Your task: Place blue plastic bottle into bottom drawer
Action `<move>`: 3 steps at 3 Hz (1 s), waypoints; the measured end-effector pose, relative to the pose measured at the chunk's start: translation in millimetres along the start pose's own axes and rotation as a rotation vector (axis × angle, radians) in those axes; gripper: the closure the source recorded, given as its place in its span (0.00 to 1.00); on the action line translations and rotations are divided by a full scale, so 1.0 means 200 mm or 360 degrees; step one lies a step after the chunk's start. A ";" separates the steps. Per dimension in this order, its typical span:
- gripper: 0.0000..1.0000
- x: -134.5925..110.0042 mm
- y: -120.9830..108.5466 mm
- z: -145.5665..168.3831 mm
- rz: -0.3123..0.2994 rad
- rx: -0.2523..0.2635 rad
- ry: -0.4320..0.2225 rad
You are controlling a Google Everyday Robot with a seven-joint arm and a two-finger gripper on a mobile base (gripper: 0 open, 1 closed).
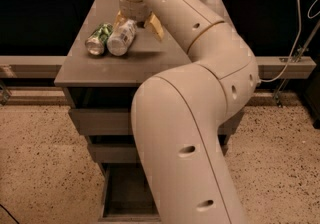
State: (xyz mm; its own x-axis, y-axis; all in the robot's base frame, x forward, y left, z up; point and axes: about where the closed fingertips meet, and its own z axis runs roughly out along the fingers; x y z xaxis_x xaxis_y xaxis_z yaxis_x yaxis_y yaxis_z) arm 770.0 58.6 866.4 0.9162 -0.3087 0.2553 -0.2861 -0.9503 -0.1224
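The blue plastic bottle [121, 37], clear with a pale label, lies on its side on the grey cabinet top [150, 63], touching a green patterned can [98, 39] on its left. My gripper [136, 21] hangs from the cream arm right over the bottle's far end. It is open, with one tan finger [154, 27] to the right of the bottle and the other at its far left. The bottom drawer [127, 190] is pulled open below, showing a dark interior partly hidden by my arm.
Two shallower shut drawers [100, 120] sit above the open one. My bulky arm [190, 133] covers the cabinet's right front. A speckled floor [40, 168] surrounds the cabinet. A rail [30, 63] and a dark wall run behind it, and a cable [300, 28] hangs at the right.
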 end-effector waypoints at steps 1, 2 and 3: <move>0.10 -0.01 -0.05 0.03 -0.0001 -0.0003 -0.0010; 0.09 -0.01 -0.08 0.08 0.0003 -0.0018 -0.0027; 0.10 -0.01 -0.09 0.11 0.0003 -0.0021 -0.0041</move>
State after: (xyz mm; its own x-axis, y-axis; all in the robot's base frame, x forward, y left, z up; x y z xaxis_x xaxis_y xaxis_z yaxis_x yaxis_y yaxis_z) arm 778.9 77.7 847.4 0.9226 -0.3097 0.2302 -0.2915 -0.9502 -0.1102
